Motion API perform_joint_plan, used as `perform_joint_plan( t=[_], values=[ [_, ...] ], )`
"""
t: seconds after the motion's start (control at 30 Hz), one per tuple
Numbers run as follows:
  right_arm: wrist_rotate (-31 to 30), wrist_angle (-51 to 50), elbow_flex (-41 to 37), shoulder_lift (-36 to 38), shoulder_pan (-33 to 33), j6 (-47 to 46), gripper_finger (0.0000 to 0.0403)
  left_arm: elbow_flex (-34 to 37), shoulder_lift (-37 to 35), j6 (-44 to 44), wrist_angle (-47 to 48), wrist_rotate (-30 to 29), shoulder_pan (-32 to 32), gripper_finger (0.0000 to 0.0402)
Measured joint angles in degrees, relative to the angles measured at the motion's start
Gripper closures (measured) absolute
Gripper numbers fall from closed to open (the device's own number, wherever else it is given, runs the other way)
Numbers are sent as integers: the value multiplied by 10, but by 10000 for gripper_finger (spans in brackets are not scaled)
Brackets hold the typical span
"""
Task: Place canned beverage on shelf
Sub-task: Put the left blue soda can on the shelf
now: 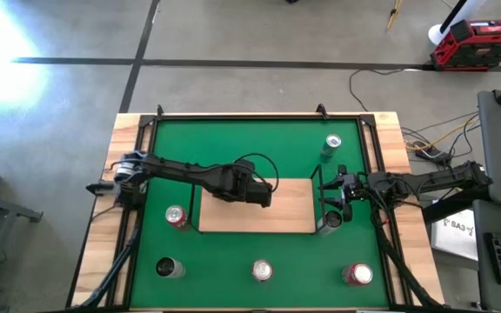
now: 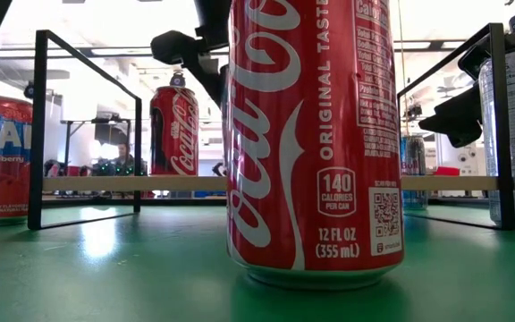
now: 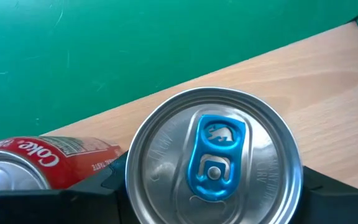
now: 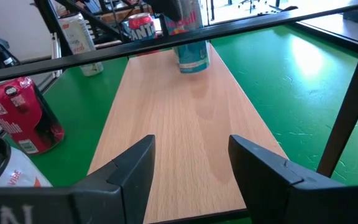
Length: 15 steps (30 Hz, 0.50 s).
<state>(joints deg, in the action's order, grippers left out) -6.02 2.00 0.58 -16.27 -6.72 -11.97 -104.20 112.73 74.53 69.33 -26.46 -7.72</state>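
The shelf (image 1: pixel 296 216) is a light-wood board with a black wire frame, lying on the green mat. My left gripper (image 1: pixel 259 193) reaches from the table's left over the board's left part, opening around a silver-topped can with a blue tab (image 3: pixel 213 165). In the right wrist view the same can is teal (image 4: pixel 193 55) and upright at the board's far end. A red Coke can (image 3: pixel 39 160) stands close beside it. My right gripper (image 4: pixel 191 168) waits at the shelf's right end, open, with only bare board between its fingers. My left gripper has the can's upper wall just under the rim (image 3: pixel 129 186) between its two fingers (image 3: pixel 319 190), one on each side. It comes slanting down from the table's left. The can is upright, its base at the board; whether it rests there I cannot tell.
Several other cans stand on the mat: a red one (image 1: pixel 177 217) left of the shelf, three along the near edge (image 1: pixel 262 271), a green one (image 1: pixel 331 148) at the far right, and one (image 1: pixel 329 222) near my right gripper. Upright wire ends (image 2: pixel 38 125) bound the shelf.
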Motion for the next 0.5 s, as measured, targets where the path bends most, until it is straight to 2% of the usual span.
perform_joint_plan(
  t=[0.5],
  values=[
    [0, 0, 0, 0, 0, 0, 207, -1, 12, -23, 3, 26, 12, 179]
  ],
)
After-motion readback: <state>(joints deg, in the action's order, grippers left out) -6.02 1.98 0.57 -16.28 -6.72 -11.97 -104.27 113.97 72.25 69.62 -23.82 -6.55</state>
